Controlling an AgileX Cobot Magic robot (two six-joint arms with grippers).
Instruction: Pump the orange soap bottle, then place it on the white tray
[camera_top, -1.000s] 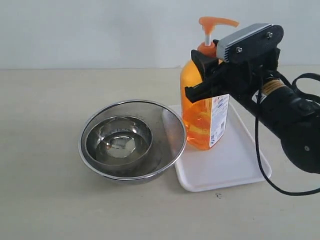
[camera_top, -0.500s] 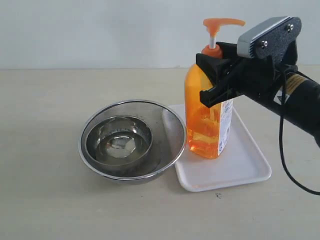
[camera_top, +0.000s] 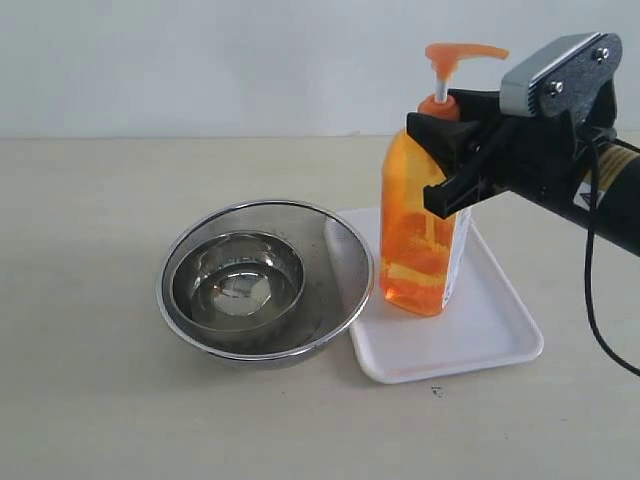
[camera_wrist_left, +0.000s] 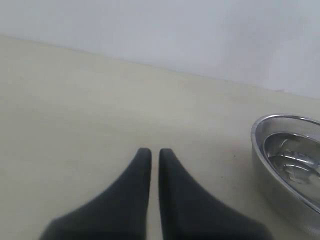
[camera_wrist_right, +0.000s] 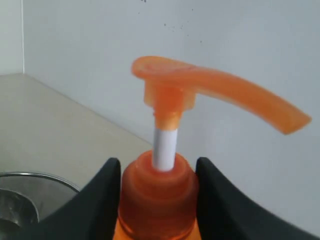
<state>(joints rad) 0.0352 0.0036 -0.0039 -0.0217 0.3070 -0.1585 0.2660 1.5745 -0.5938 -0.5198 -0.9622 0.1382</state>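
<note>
My right gripper (camera_wrist_right: 157, 187) is clamped on the bottle (camera_top: 425, 240). In the right wrist view one black finger (camera_wrist_right: 107, 185) presses each side of the orange collar, just below the white stem (camera_wrist_right: 164, 149). The pump head (camera_top: 462, 52) sits raised on that stem, and in the exterior view its nozzle points right.

The bottle stands upright with its base down at the tray (camera_top: 495, 335), toward the tray's bowl-side half. It looks to be resting there, but I cannot tell whether the tray or my grip carries the weight. The orange liquid fills most of the bottle, and the label faces away toward my arm.

My left gripper (camera_wrist_left: 154, 151) hangs over the bare table (camera_wrist_left: 75, 100) with its fingers together, only a thin slit between the tips and nothing in them. It is out of the exterior view.

A steel bowl (camera_top: 340, 262) sits on the table just beside the tray. Its rim overlaps the tray's near edge in the exterior view, and I cannot tell whether the two touch. A smaller bowl (camera_top: 290, 256) sits inside it. From my left wrist the big bowl shows off to one side, well apart from my fingertips.
</note>
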